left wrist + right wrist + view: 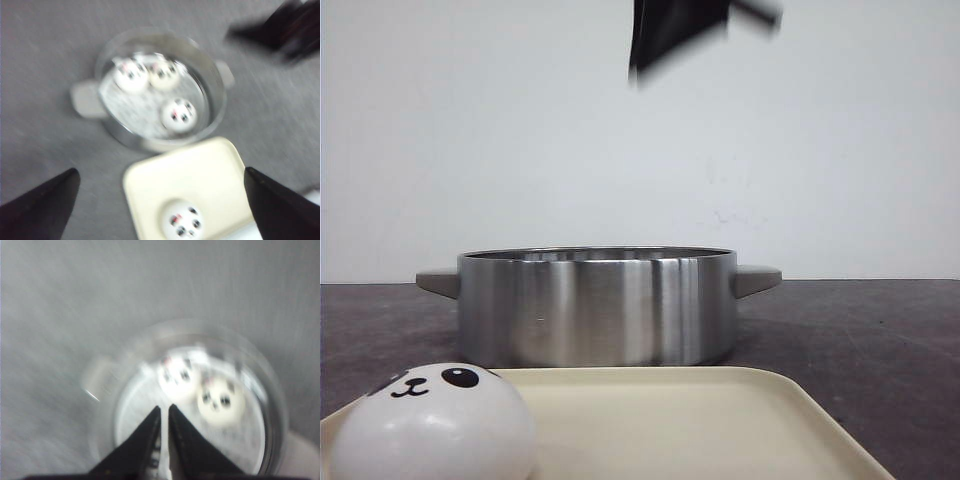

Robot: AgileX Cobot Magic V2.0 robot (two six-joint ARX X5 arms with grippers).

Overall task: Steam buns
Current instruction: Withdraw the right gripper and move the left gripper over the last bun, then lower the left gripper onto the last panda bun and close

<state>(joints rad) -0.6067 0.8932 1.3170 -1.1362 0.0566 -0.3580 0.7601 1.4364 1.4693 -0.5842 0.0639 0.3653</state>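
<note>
Three panda-faced buns (131, 75), (163, 74), (179, 114) lie inside the steel pot (123, 136). A fourth bun (182, 221) sits on the cream tray (210, 170); it also shows at the front view's lower left (435, 425). My left gripper (161, 171) is wide open and empty, high above the tray. My right gripper (165, 407) is shut and empty, hovering over the pot (274, 390), beside two buns (177, 372), (220, 400). The views are motion-blurred.
The pot (597, 305) with two side handles stands on a dark grey table behind the tray (720, 420). A blurred black arm part (680, 30) hangs above the pot. My right arm (292, 30) shows beyond the pot.
</note>
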